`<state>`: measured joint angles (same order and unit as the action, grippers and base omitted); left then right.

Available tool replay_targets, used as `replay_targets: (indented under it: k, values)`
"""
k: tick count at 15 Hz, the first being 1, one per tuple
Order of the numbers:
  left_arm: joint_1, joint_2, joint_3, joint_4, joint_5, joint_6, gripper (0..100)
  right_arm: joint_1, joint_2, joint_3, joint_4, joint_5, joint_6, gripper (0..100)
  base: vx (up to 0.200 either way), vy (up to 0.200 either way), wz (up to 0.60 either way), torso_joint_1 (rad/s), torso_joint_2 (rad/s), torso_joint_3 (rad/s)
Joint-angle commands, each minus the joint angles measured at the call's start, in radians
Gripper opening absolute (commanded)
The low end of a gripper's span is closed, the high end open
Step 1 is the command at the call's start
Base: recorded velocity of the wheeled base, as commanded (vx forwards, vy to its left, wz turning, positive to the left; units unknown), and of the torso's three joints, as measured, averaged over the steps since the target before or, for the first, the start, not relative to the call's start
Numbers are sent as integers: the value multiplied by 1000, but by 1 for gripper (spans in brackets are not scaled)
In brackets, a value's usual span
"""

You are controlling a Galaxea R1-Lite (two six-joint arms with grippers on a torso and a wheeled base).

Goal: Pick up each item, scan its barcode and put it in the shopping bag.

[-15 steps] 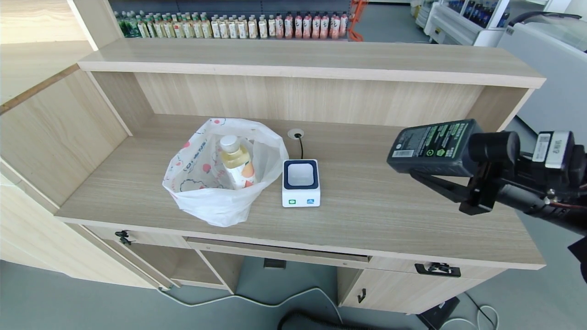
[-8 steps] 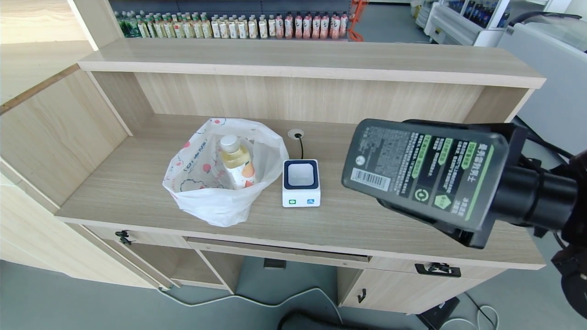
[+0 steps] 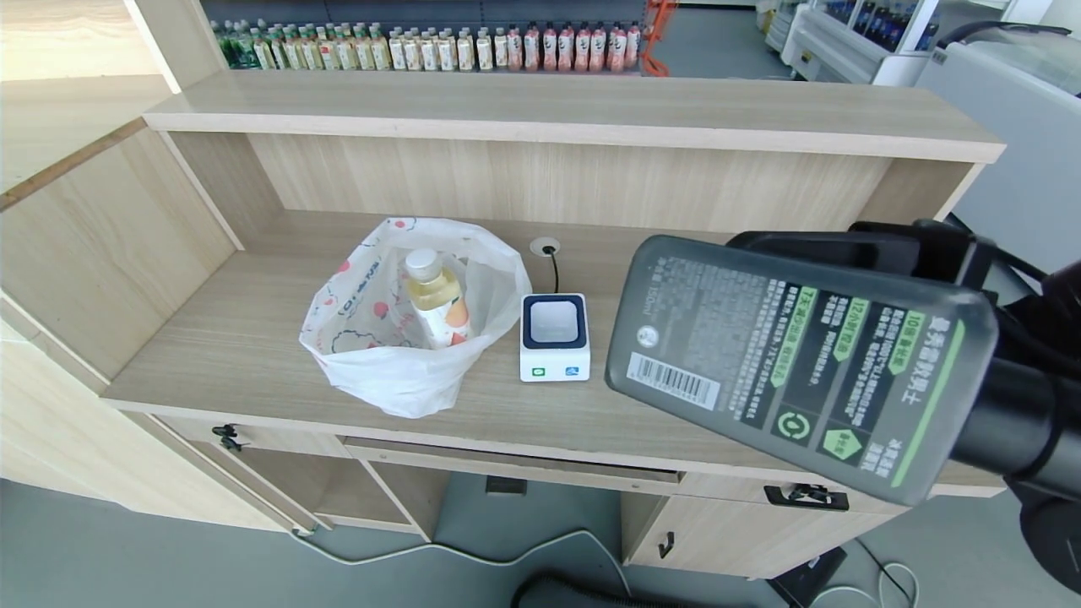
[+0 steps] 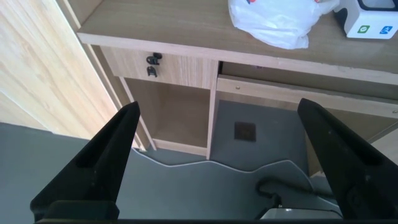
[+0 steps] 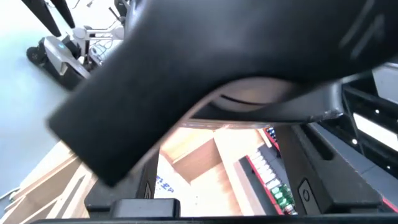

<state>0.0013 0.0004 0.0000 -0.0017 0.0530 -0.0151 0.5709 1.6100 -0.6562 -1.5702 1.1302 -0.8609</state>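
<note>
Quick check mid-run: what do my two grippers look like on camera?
Both are matte black. The left gripper has two flat, wedge-shaped fingers that narrow toward the tips; the right gripper has long, angular ones.

— What is seen behind the counter?
— A rack of bottles is set along the back; freezers are placed at the right.
— And below?
— A grey floor is seen, with a cable laid across it under the drawers.
</note>
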Motion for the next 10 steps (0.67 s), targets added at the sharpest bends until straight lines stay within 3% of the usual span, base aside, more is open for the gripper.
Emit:
replay_targets:
  k: [1, 10]
  values:
    - [0, 0, 0, -1, 1, 0, 100, 14, -28, 0, -1, -1, 2, 0, 0, 0, 0, 0, 0, 0]
    - [0, 0, 0, -1, -1, 0, 100, 21, -151, 125, -1, -3, 3, 0, 0, 0, 0, 0, 0, 0]
